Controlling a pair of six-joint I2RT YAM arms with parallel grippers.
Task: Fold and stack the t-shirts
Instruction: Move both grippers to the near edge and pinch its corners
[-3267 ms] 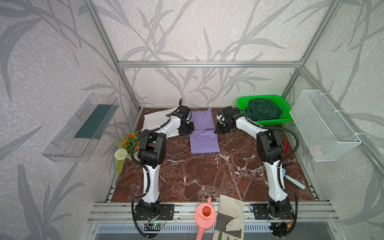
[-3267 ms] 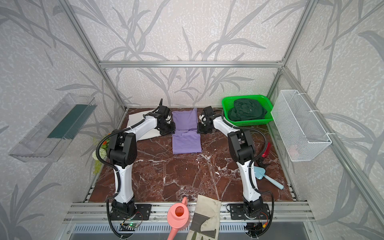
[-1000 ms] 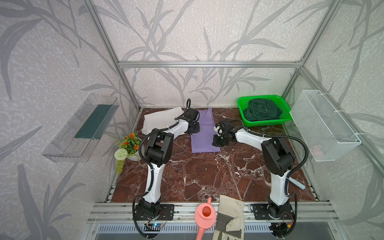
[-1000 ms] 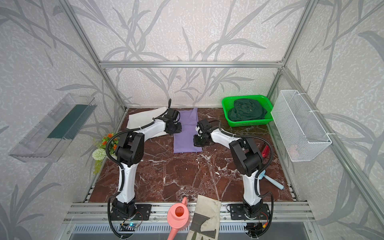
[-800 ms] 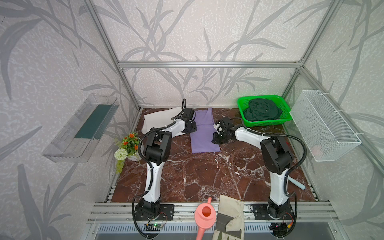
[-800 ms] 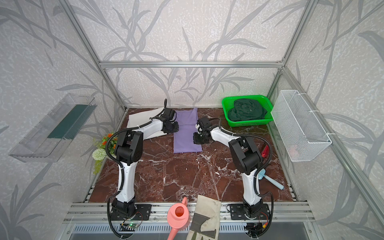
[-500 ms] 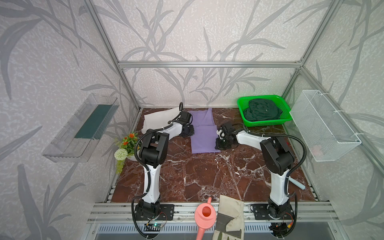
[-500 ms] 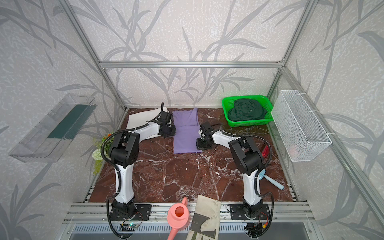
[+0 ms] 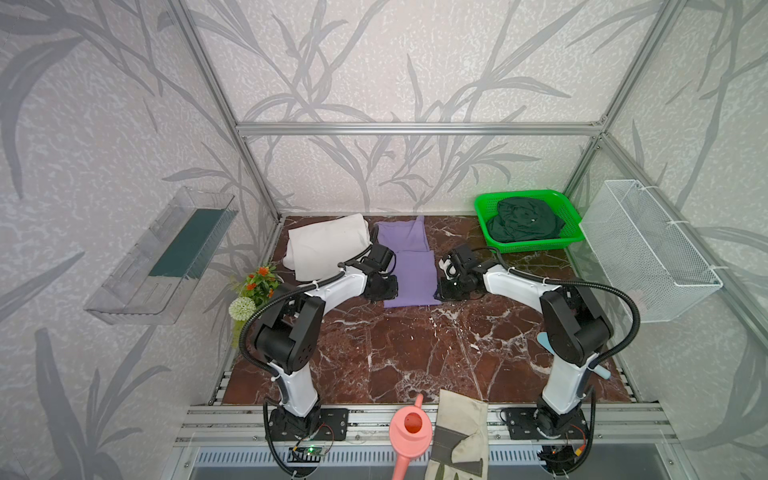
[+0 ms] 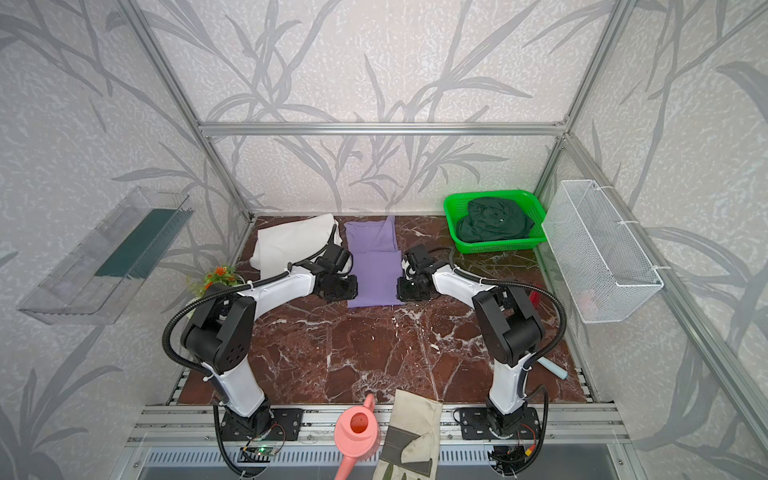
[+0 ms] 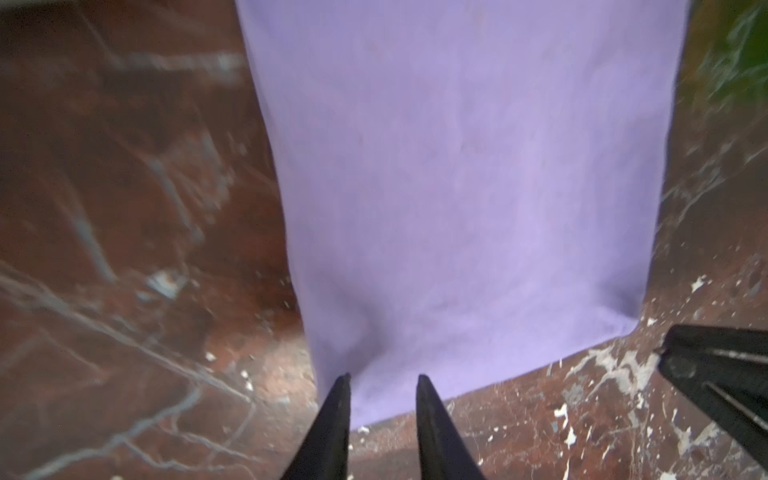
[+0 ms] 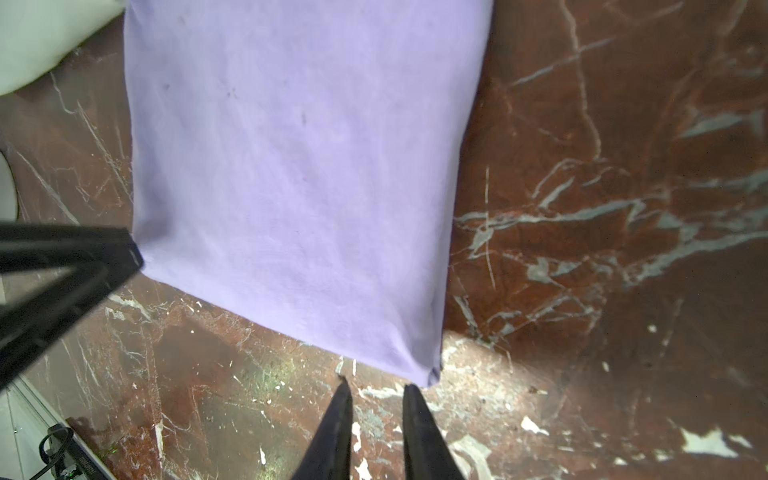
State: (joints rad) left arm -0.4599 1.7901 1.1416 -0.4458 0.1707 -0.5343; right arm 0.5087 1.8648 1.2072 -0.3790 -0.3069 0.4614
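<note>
Purple t-shirt (image 9: 409,266) folded flat, far-centre worktop (image 9: 415,353), left fingers (image 11: 332,424) slightly parted at its near-left corner, pinching nothing, right fingers (image 12: 336,432) parted just off near-right corner, empty, white t-shirt (image 9: 324,245) far left, green t-shirt (image 9: 523,220) in far-right basket (image 9: 532,247)

Only the finger ends of the left pincer (image 11: 382,378) show in the left wrist view, the rest cut off. The same goes for the right pincer (image 12: 374,388) in the right wrist view. In both top views their fingertips are hidden under the black wrist housings (image 9: 380,286). The purple t-shirt (image 11: 457,166) runs out of both wrist views, and the table (image 11: 104,145) beside it is blurred in the left wrist view. The white t-shirt (image 12: 41,33) is only a cropped corner in the right wrist view. Beyond the table's near edge the glove (image 9: 457,440) and pink watering can (image 9: 409,432) are cut off in both top views. The right arm (image 9: 575,332) hides part of a blue-handled tool (image 9: 600,372) by the table's right edge.
</note>
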